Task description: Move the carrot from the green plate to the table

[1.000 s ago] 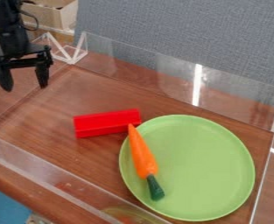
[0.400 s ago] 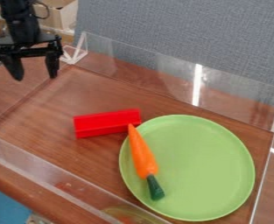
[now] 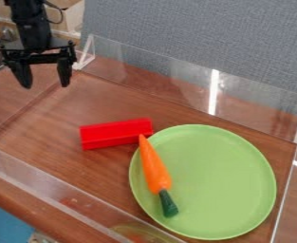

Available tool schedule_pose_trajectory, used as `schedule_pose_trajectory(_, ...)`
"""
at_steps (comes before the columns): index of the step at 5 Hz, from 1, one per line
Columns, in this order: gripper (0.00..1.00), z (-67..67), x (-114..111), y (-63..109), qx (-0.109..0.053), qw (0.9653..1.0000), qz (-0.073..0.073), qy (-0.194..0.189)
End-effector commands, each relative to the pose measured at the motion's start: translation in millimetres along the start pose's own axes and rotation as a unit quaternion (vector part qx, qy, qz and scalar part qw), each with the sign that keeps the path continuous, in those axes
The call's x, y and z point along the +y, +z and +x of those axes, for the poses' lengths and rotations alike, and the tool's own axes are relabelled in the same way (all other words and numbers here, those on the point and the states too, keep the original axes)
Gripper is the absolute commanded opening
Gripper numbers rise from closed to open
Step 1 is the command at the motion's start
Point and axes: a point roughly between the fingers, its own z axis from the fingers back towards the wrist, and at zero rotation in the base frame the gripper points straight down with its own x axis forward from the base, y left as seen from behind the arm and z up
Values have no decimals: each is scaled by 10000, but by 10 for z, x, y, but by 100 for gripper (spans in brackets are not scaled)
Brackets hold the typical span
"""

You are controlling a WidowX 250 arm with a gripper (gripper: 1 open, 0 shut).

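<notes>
- The approach looks barely begun: the gripper (image 3: 45, 75) hangs over the far left corner of the table (image 3: 62, 114), pointing down, its jaws spread wide with nothing between them.
- The carrot (image 3: 155, 174) lies on the left edge of the green plate (image 3: 220, 180), well apart from the gripper, its orange tip toward the red block (image 3: 115, 133) and its green stem toward the near rim.
- Next, the gripper probably needs to travel across, lower over the carrot's body and straddle it.
- The red block sits just beside the plate, near the carrot's tip; it could crowd a finger. The clear acrylic walls (image 3: 176, 71) border the table.
</notes>
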Motion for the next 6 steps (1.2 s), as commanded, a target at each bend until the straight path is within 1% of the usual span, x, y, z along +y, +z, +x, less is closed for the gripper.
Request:
schedule_pose_trajectory(1, 100, 67, 175, 55, -185, 9998, 59, -48)
schedule_pose_trajectory(2, 100, 34, 213, 51, -133, 9999, 22, -88)
schedule_pose_trajectory(3, 100, 86, 198, 236, -131, 9988, -104, -456)
schedule_pose_trajectory(4, 100, 151, 176, 415, -149, 9964, -243, -794)
schedule_pose_trajectory(5, 100, 22, 69, 483, -84, 9991, -227, -347)
schedule_pose_trajectory(6, 100, -77, -12, 480, -17, 9998, -146, -120)
